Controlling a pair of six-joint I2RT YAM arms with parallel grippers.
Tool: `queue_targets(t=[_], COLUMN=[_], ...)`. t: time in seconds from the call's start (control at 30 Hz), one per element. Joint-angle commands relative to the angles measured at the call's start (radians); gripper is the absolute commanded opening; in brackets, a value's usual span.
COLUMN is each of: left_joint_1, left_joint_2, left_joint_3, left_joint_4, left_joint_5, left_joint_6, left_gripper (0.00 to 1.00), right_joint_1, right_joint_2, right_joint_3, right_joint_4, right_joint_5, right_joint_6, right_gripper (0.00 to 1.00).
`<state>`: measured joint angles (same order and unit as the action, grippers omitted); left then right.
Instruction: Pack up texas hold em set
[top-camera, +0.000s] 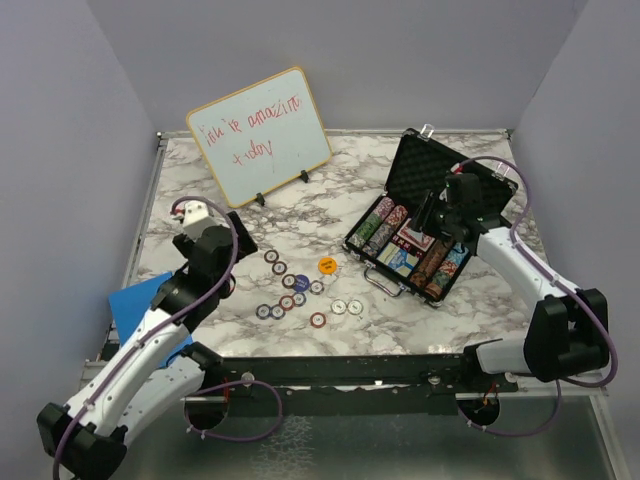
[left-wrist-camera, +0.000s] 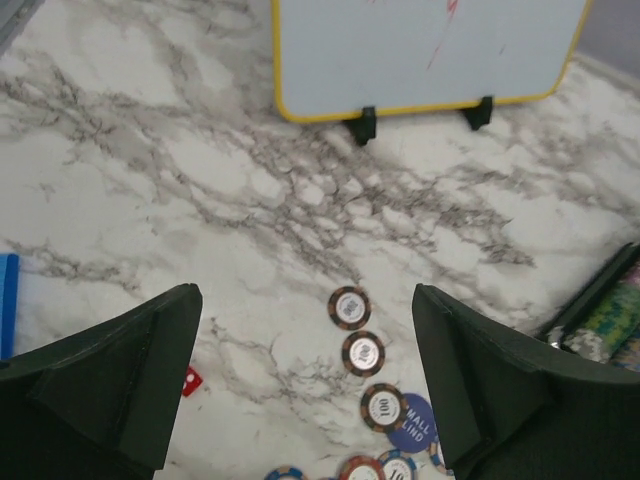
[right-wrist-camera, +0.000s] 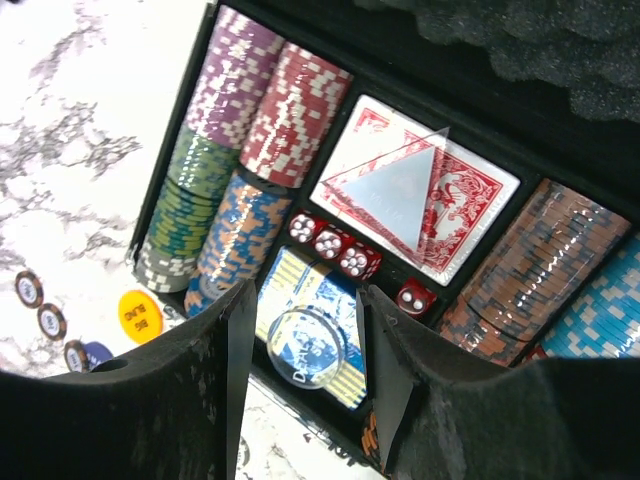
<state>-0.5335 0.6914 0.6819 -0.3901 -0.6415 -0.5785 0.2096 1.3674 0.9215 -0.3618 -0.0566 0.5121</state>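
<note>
- Right claw (right-wrist-camera: 305, 385): jaws apart, the clear dealer button (right-wrist-camera: 305, 350) below them.
- The button's lying on a blue-and-yellow card deck (right-wrist-camera: 300, 290) in the open case (right-wrist-camera: 580, 150).
- Just ahead: red dice (right-wrist-camera: 335, 245), then a red-backed deck (right-wrist-camera: 440, 215).
- Ahead-left: purple, green, red and orange chip stacks (right-wrist-camera: 240, 150). Ahead-right: brown and light-blue stacks (right-wrist-camera: 540, 260).
- Left, outside the case on the marble: orange disc (right-wrist-camera: 138, 315) and a few loose chips (right-wrist-camera: 30, 290).

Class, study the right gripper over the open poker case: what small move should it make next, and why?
Probably lift the right gripper straight up out of the briefcase. Its jaws stand apart above the clear dealer button, which lies on the blue card deck inside, and loose poker chips wait on the marble table.
</note>
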Motion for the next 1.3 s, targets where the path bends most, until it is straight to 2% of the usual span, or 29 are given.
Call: queue_targets(t=[0.0, 0.13, 0.27, 0.33, 0.43, 0.63, 0.97, 1.27], left_joint_1=[-0.001, 0.028, 0.085, 0.110, 0.154, 0.219, 0.225, 0.233], left_joint_2=[0.162, 0.294, 0.330, 0.342, 0.357, 0.403, 0.478, 0.516], left_joint_3=[0.037, 0.006, -0.056, -0.075, -0.102, -0.144, -0.156, -0.142], left_joint_4=[-0.236, -0.306, -0.273, -0.266, -0.252, -0.167, -0.146, -0.145], left_joint_5=[-0.002, 0.020, 0.071, 0.074, 0.082, 0.166, 0.195, 0.148], left_joint_6=[-0.185, -0.312, -0.398, -0.436, -0.483, -0.504, -0.521, -0.519], left_gripper=[0.92, 0.86, 0.74, 0.71, 0.69, 0.55, 0.52, 0.43], right_joint_1=[0.001, 0.001, 0.001, 0.001, 0.001, 0.000, 0.001, 0.001], right_joint_2=[-0.049, -0.070, -0.063, -0.062, -0.066, -0.067, -0.067, -0.070], right_joint_3=[-0.011, -0.042, -0.063, -0.076, -0.099, -0.110, -0.108, -0.118], right_joint_4=[0.001, -0.002, -0.011, -0.006, 0.011, 0.017, 0.016, 0.020], right_joint_5=[-0.070, -0.064, -0.079, -0.089, -0.108, -0.117, -0.113, -0.117], right_joint_6=[-0.038, -0.032, -0.038, -0.038, -0.040, -0.055, -0.063, -0.067], right_gripper=[0.51, 0.51, 0.49, 0.47, 0.47, 0.45, 0.43, 0.43])
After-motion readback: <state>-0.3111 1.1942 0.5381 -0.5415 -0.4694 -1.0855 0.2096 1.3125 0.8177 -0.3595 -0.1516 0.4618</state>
